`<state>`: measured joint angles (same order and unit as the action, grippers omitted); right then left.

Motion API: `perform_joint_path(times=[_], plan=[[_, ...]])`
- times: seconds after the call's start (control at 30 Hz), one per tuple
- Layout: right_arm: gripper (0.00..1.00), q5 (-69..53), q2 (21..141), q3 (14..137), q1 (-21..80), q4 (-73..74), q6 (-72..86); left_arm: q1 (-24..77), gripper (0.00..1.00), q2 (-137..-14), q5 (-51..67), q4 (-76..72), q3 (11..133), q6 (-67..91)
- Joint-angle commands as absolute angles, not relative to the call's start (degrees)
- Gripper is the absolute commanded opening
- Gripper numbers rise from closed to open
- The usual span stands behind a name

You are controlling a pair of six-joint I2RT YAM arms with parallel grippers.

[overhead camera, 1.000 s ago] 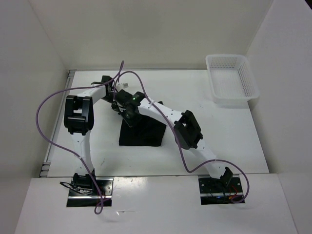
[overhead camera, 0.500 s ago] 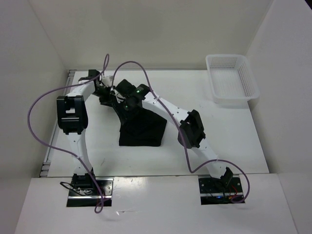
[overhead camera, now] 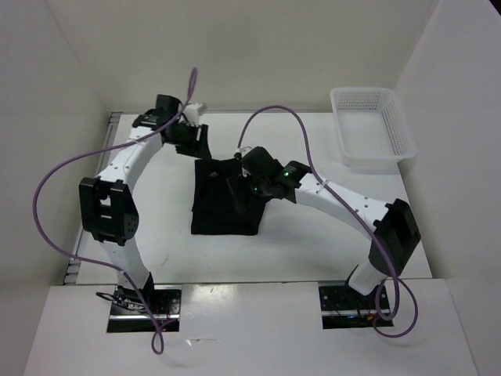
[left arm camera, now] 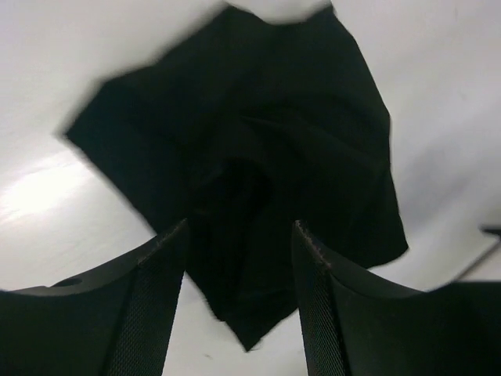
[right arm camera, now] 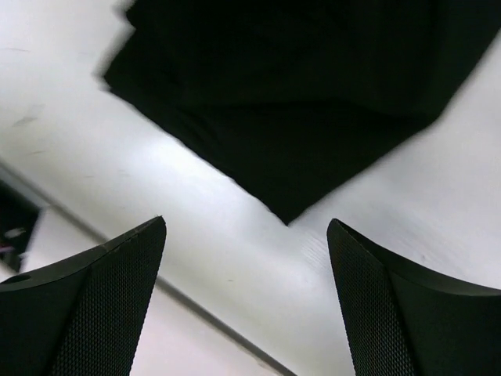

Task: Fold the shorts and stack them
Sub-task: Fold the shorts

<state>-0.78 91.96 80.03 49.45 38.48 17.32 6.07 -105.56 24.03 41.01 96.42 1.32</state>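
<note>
Look first at the white mesh basket point(overhead camera: 374, 129) in the far right corner of the table point(overhead camera: 156, 227). You can see its mesh floor and walls white all over through the open top. It stands well apart from both arms and from the cloth.

The shorts point(overhead camera: 223, 210) lie on the table a little left of centre, as 1 black, roughly square bundle. In the top view its near and side edges are fairly straight. Your left wrist camera shows the upper layer rumpled, with creases gathering toward the middle. No white label mark can be made out in any view.

Your left gripper point(overhead camera: 194, 143) is at the far left corner of the shorts, just beyond their far edge in the top view. Its 2 fingers stand apart with nothing between them. In its wrist view the black cloth fills the gap between them and spreads past both fingertips. That picture is blurred, but the fingers are well above the cloth.

Your right gripper point(overhead camera: 237, 168) is over the far right part of the shorts, with the arm reaching in from the right. Its jaws are spread wide, wider than the left pair, and they hold nothing. In its wrist view 1 corner of the shorts points down toward the gap, with bare white table between the fingertips and the cloth. Neither gripper has hold of the shorts.
</note>
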Motion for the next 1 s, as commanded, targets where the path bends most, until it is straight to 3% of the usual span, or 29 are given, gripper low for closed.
perform_joint_path(times=[0.0, 0.33, 0.4, 0.7, 0.83, 0.87, 0.93, 0.97], plan=[[0.88, 5.0, 92.5, 72.6, 48.9, 33.0, 21.2, 10.7, 0.63, -109.3, 25.7, 45.1, 91.5, 0.0], [0.89, 1.2, 90.9, 62.1, 48.9, 25.2, 24.8, 15.6, 0.64, -115.0, 22.8, 40.6, 90.4, 0.0], [0.89, 0.5, 92.2, 62.1, 48.9, 24.5, 24.8, 15.6, 0.59, -115.8, 22.2, 40.6, 90.4, 0.0], [0.88, 3.3, 98.1, 60.4, 48.9, 21.5, 25.3, 15.1, 0.07, -118.6, 26.6, 38.8, 88.6, 0.0], [0.66, 1.9, 100.2, 59.9, 48.9, 19.6, 25.8, 11.3, 0.00, -115.2, 27.9, 41.3, 90.7, 0.0], [0.50, 1.2, 100.9, 59.2, 48.9, 18.6, 25.8, 10.7, 0.00, -114.1, 29.2, 41.9, 91.2, 0.0], [0.35, 1.2, 101.4, 59.2, 48.9, 17.9, 25.8, 8.5, 0.00, -111.4, 30.8, 44.0, 91.9, 0.0], [0.20, 1.2, 101.4, 59.2, 48.9, 17.9, 25.8, 8.0, 0.00, -110.7, 30.8, 44.7, 91.9, 0.0]])
